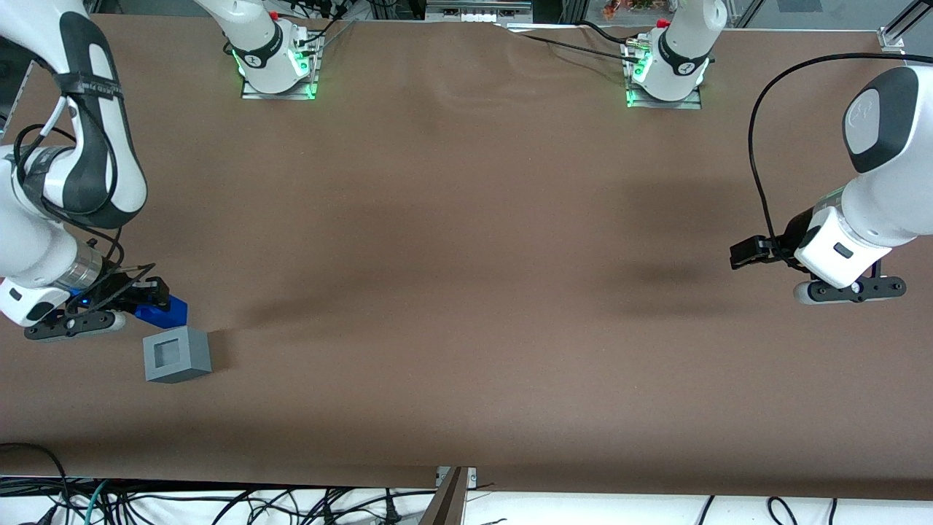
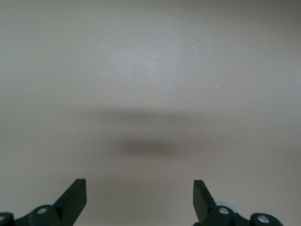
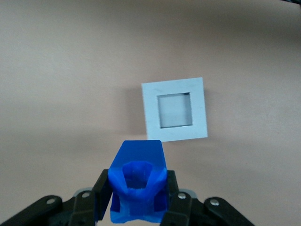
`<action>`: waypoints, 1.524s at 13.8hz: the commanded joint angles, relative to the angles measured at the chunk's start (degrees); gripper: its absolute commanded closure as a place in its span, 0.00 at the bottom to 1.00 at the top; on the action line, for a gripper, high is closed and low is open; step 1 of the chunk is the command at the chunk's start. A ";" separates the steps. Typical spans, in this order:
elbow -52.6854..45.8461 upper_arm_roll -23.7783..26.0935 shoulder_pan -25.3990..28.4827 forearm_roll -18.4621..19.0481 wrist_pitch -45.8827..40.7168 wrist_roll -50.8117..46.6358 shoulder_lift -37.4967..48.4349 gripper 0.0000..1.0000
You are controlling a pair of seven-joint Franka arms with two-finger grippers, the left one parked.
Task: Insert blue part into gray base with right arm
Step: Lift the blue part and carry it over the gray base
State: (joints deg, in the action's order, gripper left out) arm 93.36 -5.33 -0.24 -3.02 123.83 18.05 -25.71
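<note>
Gripper (image 3: 138, 197) clamped on blue part (image 3: 138, 181)

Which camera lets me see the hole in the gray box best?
The right wrist view: it looks straight down into the gray base, past the blue part clamped in the tool. The front view shows the recess smaller; the left wrist view shows only bare table.

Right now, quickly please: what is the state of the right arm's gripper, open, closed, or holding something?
Right arm's black two-finger gripper: closed on the small bright-blue plastic part, held beside the light-gray plastic cube base, not yet over its square recess.
</note>
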 commanded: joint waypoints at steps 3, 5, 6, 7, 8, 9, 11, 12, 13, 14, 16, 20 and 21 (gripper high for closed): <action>-4.76 0.76 -2.66 -1.37 -0.61 6.90 -4.87 0.63; -6.16 0.85 -3.71 -1.63 -0.43 8.39 -6.36 0.63; -6.69 0.85 -3.89 -2.85 -0.43 9.27 -6.89 0.63; -7.13 0.85 -3.98 -4.09 -0.34 10.59 -7.42 0.63; -8.01 0.76 -3.98 -4.79 -0.34 11.47 -8.12 0.63; -8.63 0.76 -3.98 -4.89 0.01 11.48 -8.39 0.63; -10.03 0.85 -3.98 -4.80 0.01 11.39 -9.00 0.63; -10.82 0.85 -3.98 -4.89 0.01 11.48 -9.62 0.63; -11.52 0.85 -3.98 -4.89 0.01 11.48 -10.14 0.63; -11.88 0.85 -3.98 -4.80 0.01 11.48 -10.41 0.63; -12.41 0.85 -3.98 -4.80 0.10 11.48 -11.11 0.63; -12.50 0.94 -4.51 -4.98 2.12 12.71 -12.78 0.63; -12.50 0.94 -4.51 -4.98 2.12 12.71 -12.87 0.63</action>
State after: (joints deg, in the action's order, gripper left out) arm 82.58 -5.13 -3.71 -6.65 125.78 28.85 -36.91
